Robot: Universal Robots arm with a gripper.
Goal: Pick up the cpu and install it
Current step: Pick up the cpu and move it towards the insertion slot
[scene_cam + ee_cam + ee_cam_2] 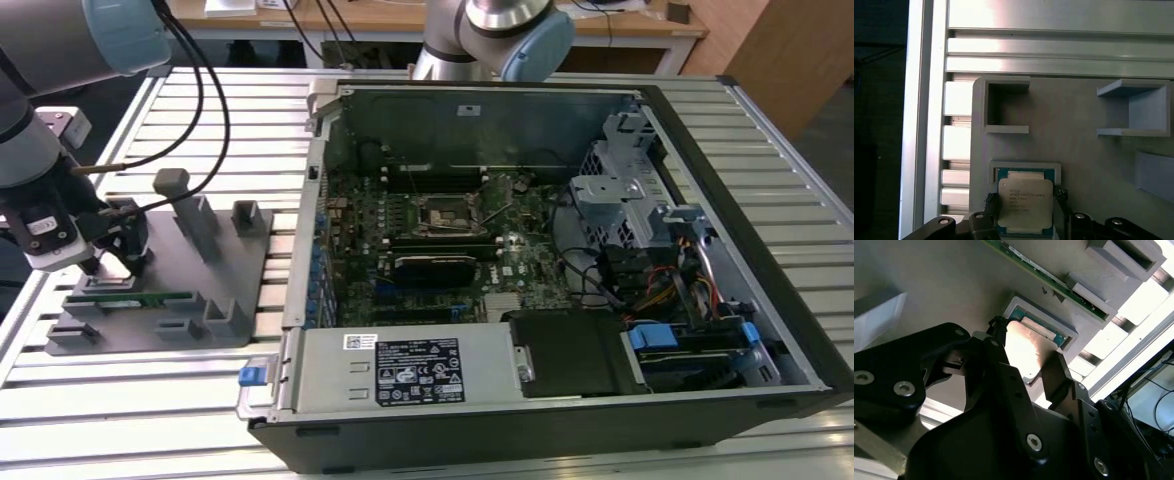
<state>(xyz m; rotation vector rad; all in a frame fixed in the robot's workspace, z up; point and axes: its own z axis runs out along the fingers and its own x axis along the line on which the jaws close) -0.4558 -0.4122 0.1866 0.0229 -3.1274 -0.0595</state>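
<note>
In the exterior view the gripper [114,268] hangs low over the grey tray [200,300] at the exterior view's left of the surface [160,400]. In the second wrist view its fingers [1054,375] stand apart, one on either side of the cpu [1026,352]. In the first wrist view the cpu [1025,202] lies flat in its tray recess, a finger close by each edge.

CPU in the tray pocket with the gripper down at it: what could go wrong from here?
The cpu sits in a close-walled pocket of the grey tray; the gripper might catch the rim or tilt the chip.
The memory stick lies beside that pocket and could get knocked.
The socket sits deep in the open case; clearance looks tight.
</note>
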